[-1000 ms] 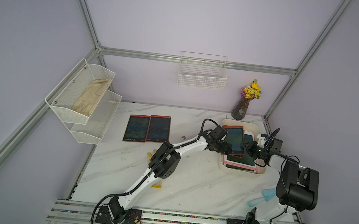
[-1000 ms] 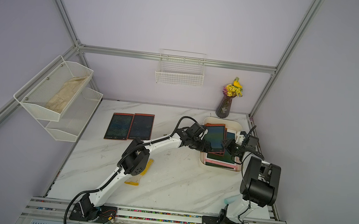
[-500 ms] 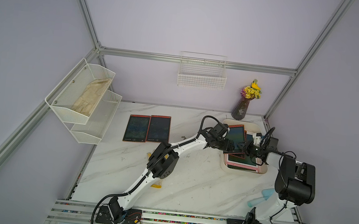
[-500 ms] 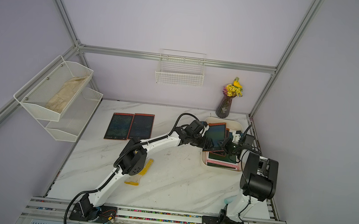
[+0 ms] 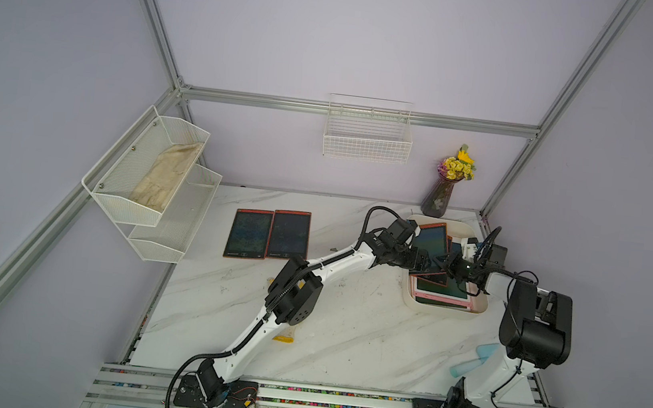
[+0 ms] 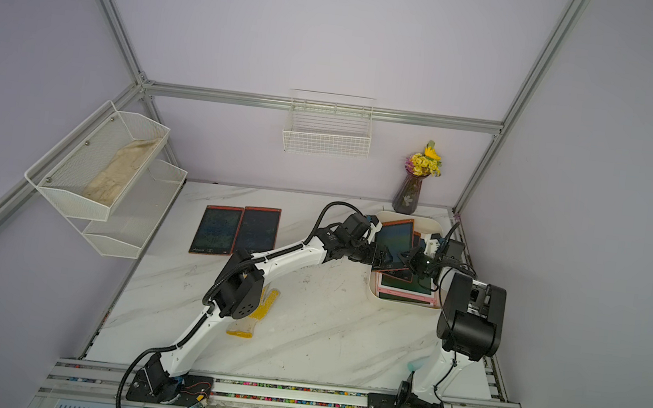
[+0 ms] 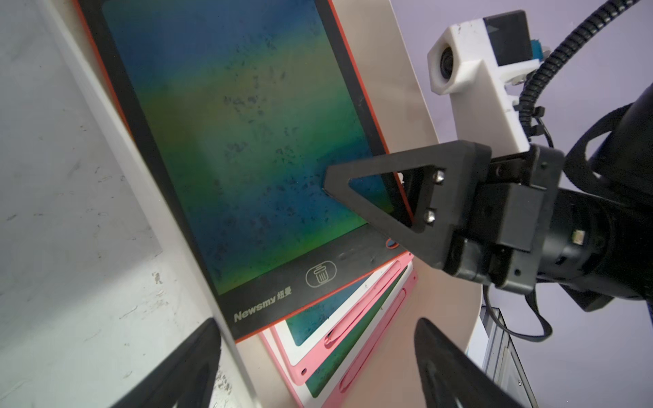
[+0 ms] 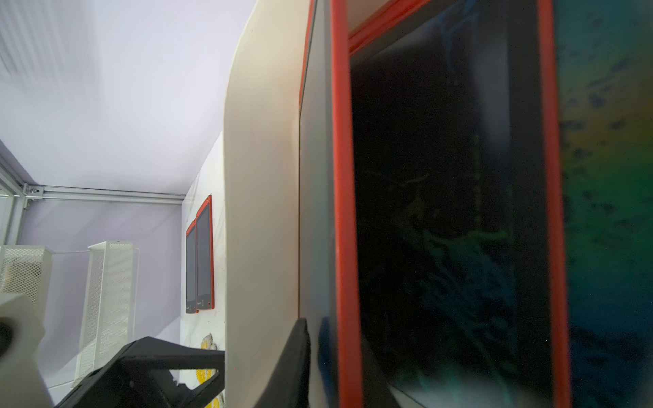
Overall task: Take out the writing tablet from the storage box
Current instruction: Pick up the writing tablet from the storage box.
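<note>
The cream storage box (image 5: 446,313) (image 6: 401,303) stands at the table's right side with several pink-framed tablets (image 7: 339,335) stacked in it. An orange-framed writing tablet (image 5: 431,244) (image 6: 395,242) (image 7: 240,141) lies tilted on top of the stack, its right side raised. My right gripper (image 5: 449,265) (image 6: 410,260) (image 8: 332,371) is closing on the tablet's right edge, one finger (image 7: 371,197) on the screen and one finger (image 8: 300,353) under its back. My left gripper (image 5: 425,262) (image 6: 381,257) (image 7: 318,367) is open at the tablet's near left corner, holding nothing.
Two more orange-framed tablets (image 5: 269,234) lie flat at the back left of the table. A vase of flowers (image 5: 443,193) stands just behind the box. A yellow glove (image 6: 258,310) lies under my left arm. A wire basket (image 5: 368,134) and a mesh shelf (image 5: 151,181) hang on the walls.
My right gripper has moved left onto the tablet's edge and its jaws are closing on it. My left gripper has stayed open at the tablet's left side.
</note>
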### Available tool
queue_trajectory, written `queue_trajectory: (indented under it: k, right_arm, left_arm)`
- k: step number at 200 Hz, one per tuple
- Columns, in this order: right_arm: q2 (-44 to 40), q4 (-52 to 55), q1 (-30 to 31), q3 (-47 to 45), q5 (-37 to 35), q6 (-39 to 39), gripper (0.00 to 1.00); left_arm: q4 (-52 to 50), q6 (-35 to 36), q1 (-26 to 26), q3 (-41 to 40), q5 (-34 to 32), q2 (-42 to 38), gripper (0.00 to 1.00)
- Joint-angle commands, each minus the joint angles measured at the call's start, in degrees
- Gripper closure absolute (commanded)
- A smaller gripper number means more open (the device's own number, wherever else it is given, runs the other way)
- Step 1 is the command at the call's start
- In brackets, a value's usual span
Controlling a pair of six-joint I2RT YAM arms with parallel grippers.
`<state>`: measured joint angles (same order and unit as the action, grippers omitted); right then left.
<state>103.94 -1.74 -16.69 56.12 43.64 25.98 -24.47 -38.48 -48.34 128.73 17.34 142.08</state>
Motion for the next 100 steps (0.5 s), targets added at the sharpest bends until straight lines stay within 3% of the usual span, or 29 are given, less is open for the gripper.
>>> queue_trajectory:
  k: [1, 100]
  right_arm:
    - [1.24, 0.86, 0.93, 1.53, -1.3, -2.24, 0.81]
    - [-0.64, 3.13, -0.01, 3.86, -3.87, -1.98, 0.95]
  left_arm:
    - [5.85, -0.81, -1.58, 1.79, 5.26, -0.04, 0.16]
    - [6.14, 0.28, -2.95, 2.12, 8.09, -1.47, 0.15]
